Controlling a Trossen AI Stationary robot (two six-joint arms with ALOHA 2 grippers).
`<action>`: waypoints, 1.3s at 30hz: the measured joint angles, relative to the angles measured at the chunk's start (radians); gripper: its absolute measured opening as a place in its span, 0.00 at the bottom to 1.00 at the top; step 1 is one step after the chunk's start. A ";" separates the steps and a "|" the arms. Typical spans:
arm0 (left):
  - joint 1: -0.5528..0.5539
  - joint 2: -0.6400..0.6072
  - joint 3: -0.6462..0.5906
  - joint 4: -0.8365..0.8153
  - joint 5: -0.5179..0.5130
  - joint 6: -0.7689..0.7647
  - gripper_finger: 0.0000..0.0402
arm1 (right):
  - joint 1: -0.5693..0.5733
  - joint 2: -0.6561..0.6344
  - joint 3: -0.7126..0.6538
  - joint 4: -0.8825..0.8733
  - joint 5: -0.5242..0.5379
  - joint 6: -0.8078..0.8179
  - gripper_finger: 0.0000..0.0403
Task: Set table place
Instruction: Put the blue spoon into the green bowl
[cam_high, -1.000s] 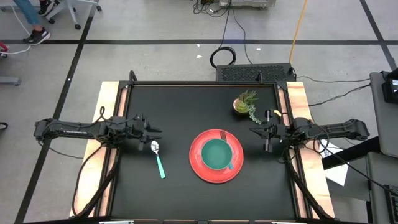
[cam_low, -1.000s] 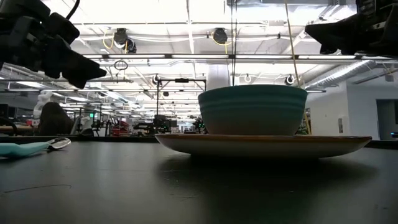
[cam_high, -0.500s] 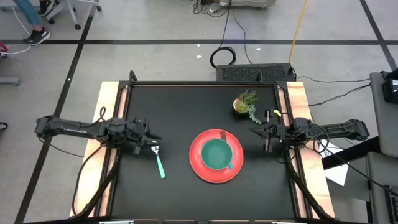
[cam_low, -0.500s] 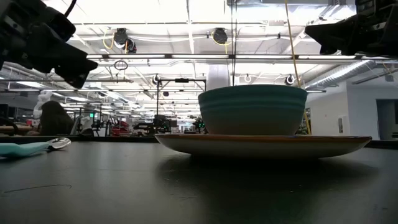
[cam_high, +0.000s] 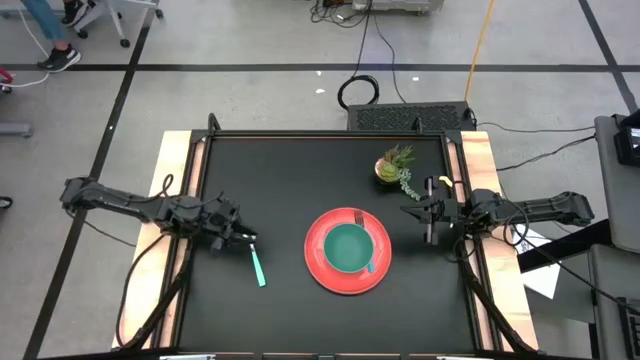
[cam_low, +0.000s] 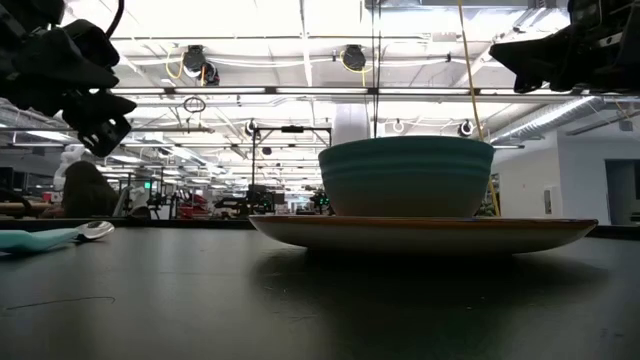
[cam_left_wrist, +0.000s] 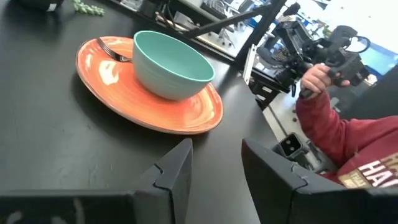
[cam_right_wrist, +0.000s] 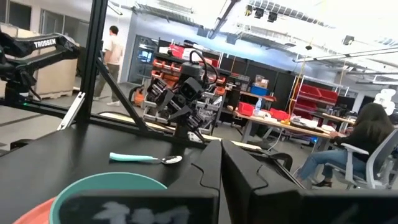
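Note:
A round red plate (cam_high: 322, 268) lies right of the table's middle. On it stands a teal bowl (cam_high: 349, 247), with a fork (cam_left_wrist: 109, 50) lying under the bowl's far side. To its left a spoon with a teal handle (cam_high: 258, 268) lies flat on the black table (cam_high: 290, 180). My left gripper (cam_high: 245, 238) hangs open above the spoon's bowl end and hides it from above; the low view shows the gripper (cam_low: 95, 130) well clear of the spoon (cam_low: 50, 236). My right gripper (cam_high: 408, 210) waits shut at the right edge, off the table top.
A small potted plant (cam_high: 396, 166) stands at the far right, close to my right gripper. Light wooden strips (cam_high: 178, 170) run along the left and right sides. A person in a red sleeve (cam_left_wrist: 329, 118) sits beyond the table's edge.
My left gripper has swung toward the table's near edge and has rolled about its own axis. It now stands over the spoon's bowl end, which showed beside it a second ago. The spoon, plate and bowl have stayed put.

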 joint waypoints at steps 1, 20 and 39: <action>-0.011 0.000 0.000 0.000 -0.016 -0.005 0.36 | 0.000 0.000 0.000 0.000 0.000 0.003 0.00; -0.158 0.164 0.000 0.010 -0.160 -0.134 0.36 | 0.000 0.000 0.000 0.000 0.001 0.023 0.00; -0.224 0.299 0.000 0.113 -0.125 0.082 0.36 | 0.000 0.000 0.000 0.000 0.001 0.026 0.00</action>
